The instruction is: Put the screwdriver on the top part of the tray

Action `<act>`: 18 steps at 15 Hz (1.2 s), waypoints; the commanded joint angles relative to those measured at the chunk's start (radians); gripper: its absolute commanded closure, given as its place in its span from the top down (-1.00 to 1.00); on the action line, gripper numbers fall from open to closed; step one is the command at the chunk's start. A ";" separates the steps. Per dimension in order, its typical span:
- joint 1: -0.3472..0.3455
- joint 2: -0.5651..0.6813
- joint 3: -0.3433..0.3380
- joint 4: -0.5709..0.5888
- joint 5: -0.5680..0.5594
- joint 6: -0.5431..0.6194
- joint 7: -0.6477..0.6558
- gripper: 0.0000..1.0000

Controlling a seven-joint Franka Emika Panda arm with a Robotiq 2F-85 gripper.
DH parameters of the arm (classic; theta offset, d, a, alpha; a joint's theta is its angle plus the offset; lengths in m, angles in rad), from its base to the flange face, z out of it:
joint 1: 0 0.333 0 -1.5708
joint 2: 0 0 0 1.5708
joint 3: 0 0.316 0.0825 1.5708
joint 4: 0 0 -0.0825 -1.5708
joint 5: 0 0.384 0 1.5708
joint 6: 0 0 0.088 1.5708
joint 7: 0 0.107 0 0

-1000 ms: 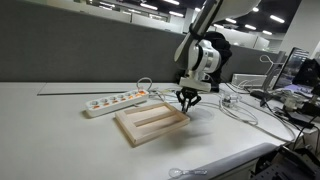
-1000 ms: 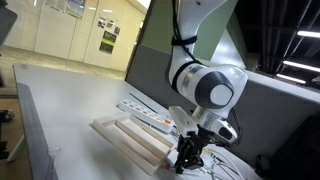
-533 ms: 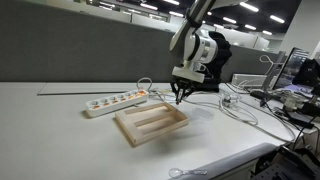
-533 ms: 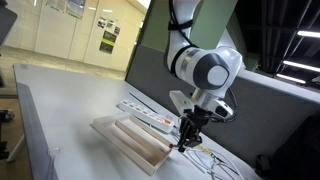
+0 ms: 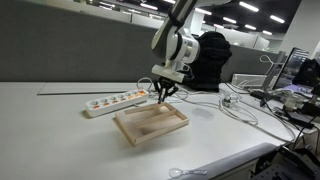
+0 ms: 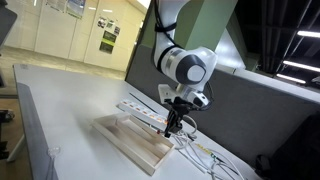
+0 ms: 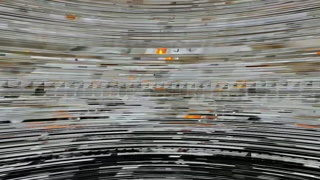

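The pale wood tray [image 5: 129, 134] lies on the white table and shows in both exterior views [image 6: 118, 143]. My gripper [image 5: 163, 95] hangs over the tray's far edge, next to the power strip, and also shows in an exterior view [image 6: 169, 128]. Its fingers are partly open. A small red-orange bit sticks down from the fingertips a little above the tray; it looks like the screwdriver [image 6: 168, 131], too small to make out clearly. The wrist view is only streaked noise and shows nothing.
A white power strip [image 5: 113, 101] with orange switches lies just behind the tray, also visible in an exterior view [image 6: 143, 112]. White cables [image 5: 237, 106] sprawl on the table beside the tray. A grey partition wall stands behind the table.
My gripper has lifted from the table beside the tray and swung across to the tray's far edge near the power strip. The tray has not moved.
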 commanded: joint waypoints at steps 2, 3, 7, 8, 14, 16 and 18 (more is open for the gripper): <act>0.046 0.073 -0.014 0.067 0.008 0.024 0.107 -0.86; 0.052 0.078 -0.015 0.068 0.007 0.029 0.120 -0.86; 0.073 0.057 -0.026 0.047 -0.002 0.043 0.159 -0.86; 0.078 0.044 -0.025 0.033 -0.002 0.046 0.162 -0.86; 0.099 -0.031 -0.007 -0.050 0.009 0.017 0.191 -0.86; 0.113 -0.055 -0.014 -0.085 0.005 0.024 0.225 -0.86; 0.123 -0.080 -0.017 -0.121 -0.001 0.033 0.255 -0.86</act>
